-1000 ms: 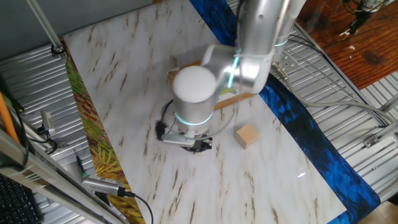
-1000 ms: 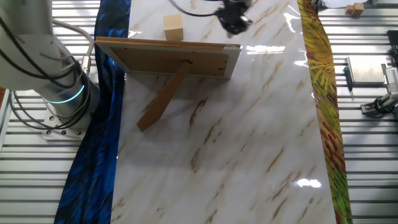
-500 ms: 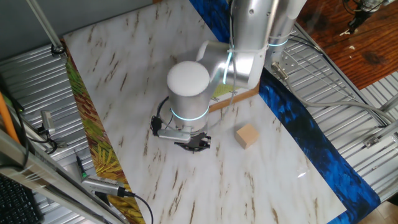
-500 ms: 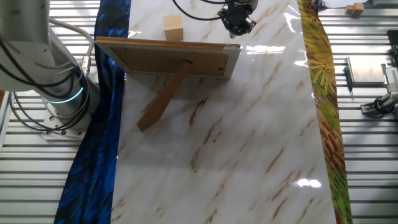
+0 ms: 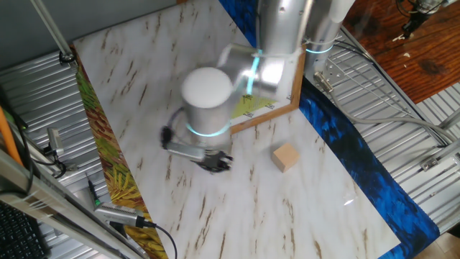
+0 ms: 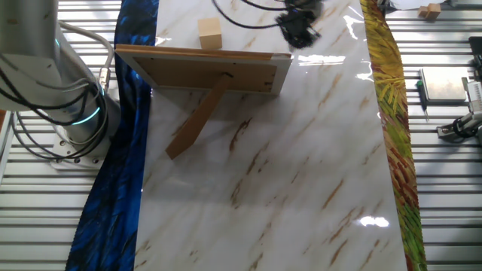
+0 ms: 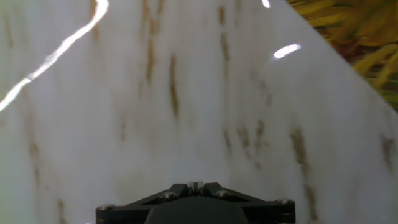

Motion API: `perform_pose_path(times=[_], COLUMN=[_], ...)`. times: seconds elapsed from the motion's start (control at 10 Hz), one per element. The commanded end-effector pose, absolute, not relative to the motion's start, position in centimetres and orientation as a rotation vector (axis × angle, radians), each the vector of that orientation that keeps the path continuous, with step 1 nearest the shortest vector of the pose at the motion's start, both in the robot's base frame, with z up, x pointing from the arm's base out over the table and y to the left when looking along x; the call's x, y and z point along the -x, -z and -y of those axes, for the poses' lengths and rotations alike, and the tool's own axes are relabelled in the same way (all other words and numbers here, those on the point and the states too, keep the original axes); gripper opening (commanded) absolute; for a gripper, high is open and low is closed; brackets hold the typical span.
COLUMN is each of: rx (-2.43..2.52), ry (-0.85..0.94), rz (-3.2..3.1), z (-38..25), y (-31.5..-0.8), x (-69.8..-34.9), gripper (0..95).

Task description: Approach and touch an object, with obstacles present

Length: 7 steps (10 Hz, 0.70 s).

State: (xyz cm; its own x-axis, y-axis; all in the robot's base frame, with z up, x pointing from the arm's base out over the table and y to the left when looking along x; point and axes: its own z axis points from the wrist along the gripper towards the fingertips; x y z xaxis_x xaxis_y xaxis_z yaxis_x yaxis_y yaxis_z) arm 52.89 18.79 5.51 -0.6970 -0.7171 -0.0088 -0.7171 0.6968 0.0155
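The small tan wooden cube (image 5: 285, 157) sits on the marble table near the blue strip; it also shows in the other fixed view (image 6: 210, 33) beyond the board. The upright wood-framed board (image 5: 267, 109) stands behind the arm; its brown back and prop show in the other fixed view (image 6: 203, 71). My gripper (image 5: 215, 162) hangs low over the table, well left of the cube and apart from it, blurred (image 6: 301, 30). In the hand view its fingertips (image 7: 196, 184) meet with nothing between them, and only bare marble lies ahead. The cube and the board are out of the hand view.
A blue cloth strip (image 5: 359, 173) edges the table on one side and a yellow-green leafy strip (image 5: 108, 165) on the other. Metal ribbed surfaces, cables (image 5: 136, 223) and tools surround the table. The arm's base (image 6: 75, 128) stands beside the blue strip.
The gripper has swung away from the cube, leftward in one fixed view and rightward in the other. The cube and the board have not moved.
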Motion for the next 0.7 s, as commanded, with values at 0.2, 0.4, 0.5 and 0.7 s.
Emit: perform_pose_path(times=[0.2,0.4,0.5,0.7], rx=[1.522,1.507,1.478,1.298], ry=[-0.016,-0.056,-0.077,-0.048], rz=[-2.764,-2.765,-2.772,-2.867], z=[-13.92,-13.94,-13.94,-13.94], y=[-6.95,-6.94,-6.94,-6.94], x=[-56.59,-56.51,-56.51,-56.51], gripper=[0.0,0.0,0.0,0.0])
